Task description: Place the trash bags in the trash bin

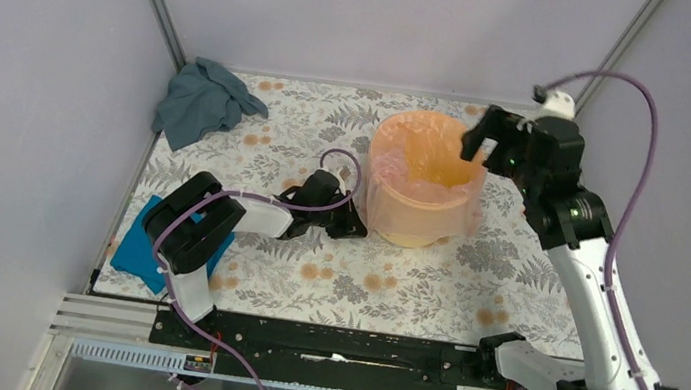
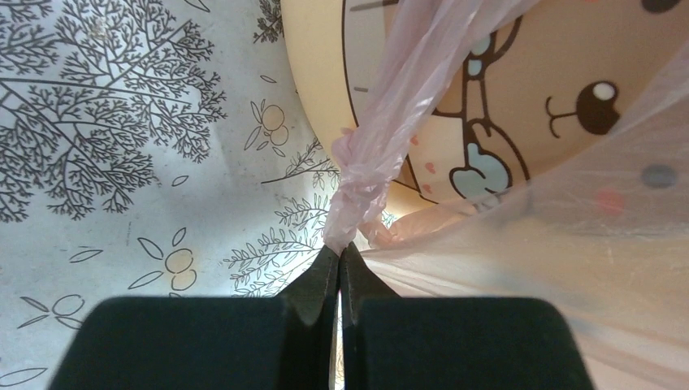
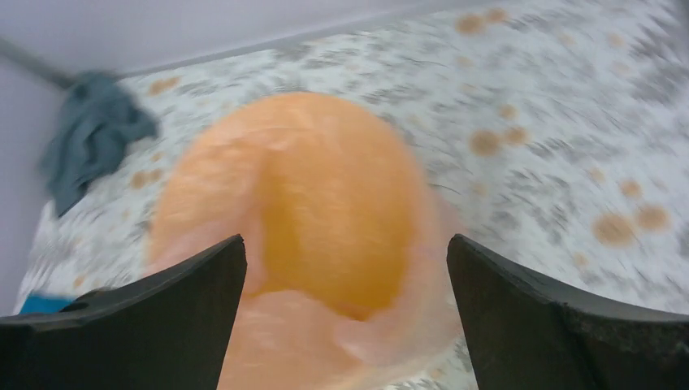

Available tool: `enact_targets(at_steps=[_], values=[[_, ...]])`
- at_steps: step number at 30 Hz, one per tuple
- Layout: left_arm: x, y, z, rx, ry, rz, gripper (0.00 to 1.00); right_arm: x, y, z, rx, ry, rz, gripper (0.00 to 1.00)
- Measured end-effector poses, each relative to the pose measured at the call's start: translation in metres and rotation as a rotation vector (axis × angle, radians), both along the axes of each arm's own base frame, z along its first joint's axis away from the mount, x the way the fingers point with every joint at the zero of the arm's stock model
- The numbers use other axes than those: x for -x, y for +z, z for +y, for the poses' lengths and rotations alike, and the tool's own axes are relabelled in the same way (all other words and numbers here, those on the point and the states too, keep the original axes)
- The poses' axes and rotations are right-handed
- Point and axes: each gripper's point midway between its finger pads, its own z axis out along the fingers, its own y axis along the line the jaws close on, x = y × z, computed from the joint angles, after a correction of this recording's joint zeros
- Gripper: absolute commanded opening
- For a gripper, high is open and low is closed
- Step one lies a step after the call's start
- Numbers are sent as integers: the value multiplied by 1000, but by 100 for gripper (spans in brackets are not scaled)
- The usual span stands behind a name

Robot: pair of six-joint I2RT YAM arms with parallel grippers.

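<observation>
Your left pincer (image 2: 340, 258) is clamped on the trash bag (image 2: 378, 146) at its twisted edge, with the trash bin (image 2: 520, 97) just ahead. Your right pincer (image 3: 345, 244) gapes wide, bin below.

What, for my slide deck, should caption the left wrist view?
Left hand pinches twisted pink trash bag beside the bin.

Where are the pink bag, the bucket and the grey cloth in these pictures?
Pink bag (image 2: 366, 175): left wrist view, on its twisted strand.
Bucket (image 2: 536, 57): left wrist view, on its printed outer side.
Grey cloth (image 1: 203, 101): top view, on the middle of the crumpled heap.
</observation>
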Motion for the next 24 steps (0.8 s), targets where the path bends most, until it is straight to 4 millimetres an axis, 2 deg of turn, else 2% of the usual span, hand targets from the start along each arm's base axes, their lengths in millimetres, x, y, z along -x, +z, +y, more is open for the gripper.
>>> enact_targets(at_steps=[3,5,6,7,9,13,14,16,18,21,24], values=[[1,0,-1,-1,-4,-1,3,-9,28,56,27,180,-33,90],[1,0,-1,-3,-2,-2,3,-14,21,88,49,265,-8,65],[1,0,-1,-3,0,-3,3,-16,7,104,66,300,28,56],[1,0,-1,-3,1,-2,3,-17,-9,115,84,325,68,54],[2,1,-2,-1,1,-2,3,-17,-53,138,116,367,176,53],[6,2,-6,0,-10,-5,3,-12,-120,159,139,412,338,45],[7,2,-7,-1,-13,-6,3,-11,-130,164,130,422,363,45],[9,2,-8,-1,-17,-6,3,-10,-148,174,94,441,412,47],[9,3,-9,-2,-18,-8,3,-9,-155,178,72,445,426,55],[10,3,-8,-7,-19,-5,4,-12,-150,171,78,408,405,73],[11,3,-7,-18,-19,-6,7,-20,-133,148,101,345,359,89]])
